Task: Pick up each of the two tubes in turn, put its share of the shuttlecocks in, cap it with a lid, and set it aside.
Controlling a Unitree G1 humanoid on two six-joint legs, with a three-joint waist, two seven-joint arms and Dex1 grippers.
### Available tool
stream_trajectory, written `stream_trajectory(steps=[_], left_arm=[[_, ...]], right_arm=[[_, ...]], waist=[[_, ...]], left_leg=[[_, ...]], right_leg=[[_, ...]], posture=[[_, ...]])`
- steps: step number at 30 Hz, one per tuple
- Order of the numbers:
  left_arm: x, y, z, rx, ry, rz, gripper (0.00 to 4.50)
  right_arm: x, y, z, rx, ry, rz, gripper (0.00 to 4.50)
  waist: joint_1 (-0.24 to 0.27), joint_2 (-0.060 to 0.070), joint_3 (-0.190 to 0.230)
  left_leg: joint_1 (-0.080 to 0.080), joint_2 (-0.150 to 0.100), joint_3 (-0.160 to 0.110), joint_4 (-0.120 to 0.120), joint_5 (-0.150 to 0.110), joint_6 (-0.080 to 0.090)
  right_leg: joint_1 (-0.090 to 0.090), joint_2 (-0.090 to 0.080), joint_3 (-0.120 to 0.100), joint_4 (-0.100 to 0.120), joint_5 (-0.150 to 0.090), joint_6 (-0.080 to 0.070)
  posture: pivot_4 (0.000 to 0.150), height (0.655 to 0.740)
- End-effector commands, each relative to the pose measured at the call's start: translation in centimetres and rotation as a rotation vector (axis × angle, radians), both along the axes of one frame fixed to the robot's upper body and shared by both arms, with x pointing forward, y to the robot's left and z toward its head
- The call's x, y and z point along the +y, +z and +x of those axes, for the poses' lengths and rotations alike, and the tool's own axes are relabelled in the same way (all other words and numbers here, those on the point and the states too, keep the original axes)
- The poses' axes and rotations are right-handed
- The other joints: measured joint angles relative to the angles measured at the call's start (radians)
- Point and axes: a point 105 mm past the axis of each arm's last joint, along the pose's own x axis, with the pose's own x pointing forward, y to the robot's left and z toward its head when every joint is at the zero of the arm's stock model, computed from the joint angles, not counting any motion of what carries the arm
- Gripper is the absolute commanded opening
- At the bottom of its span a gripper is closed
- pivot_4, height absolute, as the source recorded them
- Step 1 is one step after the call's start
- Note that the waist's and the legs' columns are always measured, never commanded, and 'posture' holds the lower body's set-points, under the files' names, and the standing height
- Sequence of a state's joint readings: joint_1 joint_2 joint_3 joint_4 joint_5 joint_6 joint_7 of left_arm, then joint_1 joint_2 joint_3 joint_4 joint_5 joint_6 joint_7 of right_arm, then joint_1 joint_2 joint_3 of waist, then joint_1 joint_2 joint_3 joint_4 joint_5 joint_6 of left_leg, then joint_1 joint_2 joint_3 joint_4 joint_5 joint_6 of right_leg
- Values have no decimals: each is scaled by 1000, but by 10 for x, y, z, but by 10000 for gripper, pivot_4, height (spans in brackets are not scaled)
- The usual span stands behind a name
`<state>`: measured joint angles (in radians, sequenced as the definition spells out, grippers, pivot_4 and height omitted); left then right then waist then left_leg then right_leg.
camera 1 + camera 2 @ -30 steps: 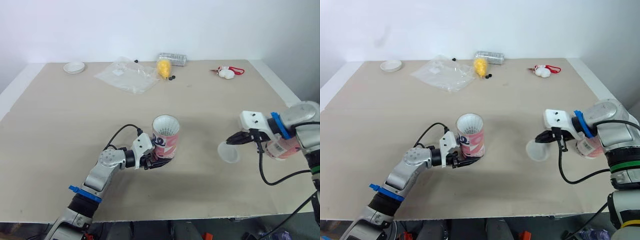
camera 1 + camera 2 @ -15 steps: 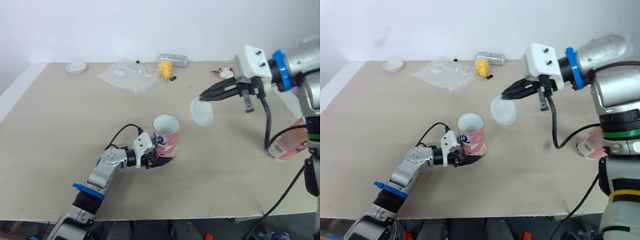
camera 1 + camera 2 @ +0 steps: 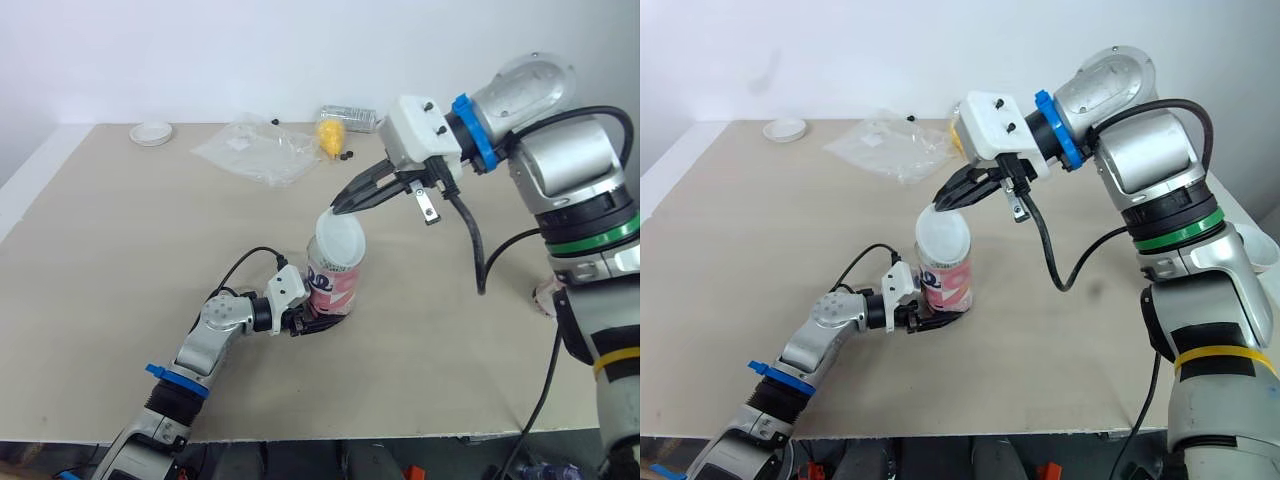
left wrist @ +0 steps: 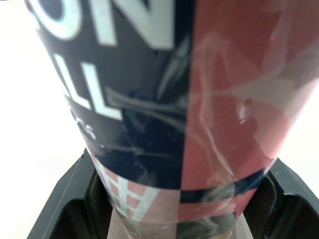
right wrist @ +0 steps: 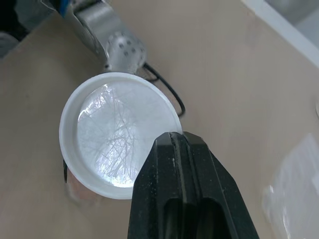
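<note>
One tube (image 3: 333, 285) stands upright on the worktop (image 3: 120, 230), its base clamped in the left hand (image 3: 305, 322). The right hand (image 3: 340, 208) pinches the lid (image 3: 339, 240) by its rim, tilted over the tube's mouth. Pressing down at that tilt could seat it crooked or spring it from the pinch.

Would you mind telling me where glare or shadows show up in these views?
Left wrist view: the tube has streaky highlights on its glossy wrap, and the table beside it is washed out to white. Right wrist view: the translucent lid glints, with shuttlecock feathers showing through. Eye views: even light, only a soft shadow by the left gripper.
</note>
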<state>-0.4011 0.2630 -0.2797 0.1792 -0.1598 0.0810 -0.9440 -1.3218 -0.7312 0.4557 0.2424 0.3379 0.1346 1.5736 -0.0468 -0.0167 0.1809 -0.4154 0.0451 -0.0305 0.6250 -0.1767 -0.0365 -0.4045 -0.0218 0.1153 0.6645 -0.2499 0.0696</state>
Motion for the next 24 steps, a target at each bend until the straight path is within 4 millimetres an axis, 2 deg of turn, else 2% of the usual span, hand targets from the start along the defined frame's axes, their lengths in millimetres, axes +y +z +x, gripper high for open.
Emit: stream_trajectory(steps=[1, 17, 24], left_arm=[[9, -27, -2, 89, 43, 74, 29869], [13, -28, -2, 113, 68, 70, 29869], [15, -27, 0, 118, 82, 68, 29869]], right_arm=[[2, 1, -3, -57, 56, -49, 329], [2, -9, 15, -126, 57, -115, 329], [3, -15, 14, -122, 74, -141, 329]], waist=[[-1, 0, 0], [-2, 0, 0], [-2, 0, 0]], left_leg=[[0, 0, 0, 0, 0, 0], [0, 0, 0, 0, 0, 0], [0, 0, 0, -2, 0, 0]], right_leg=[[0, 0, 0, 0, 0, 0], [0, 0, 0, 0, 0, -1], [-1, 0, 0, 0, -1, -1]], posture=[[1500, 7400], [1500, 7400], [1500, 7400]])
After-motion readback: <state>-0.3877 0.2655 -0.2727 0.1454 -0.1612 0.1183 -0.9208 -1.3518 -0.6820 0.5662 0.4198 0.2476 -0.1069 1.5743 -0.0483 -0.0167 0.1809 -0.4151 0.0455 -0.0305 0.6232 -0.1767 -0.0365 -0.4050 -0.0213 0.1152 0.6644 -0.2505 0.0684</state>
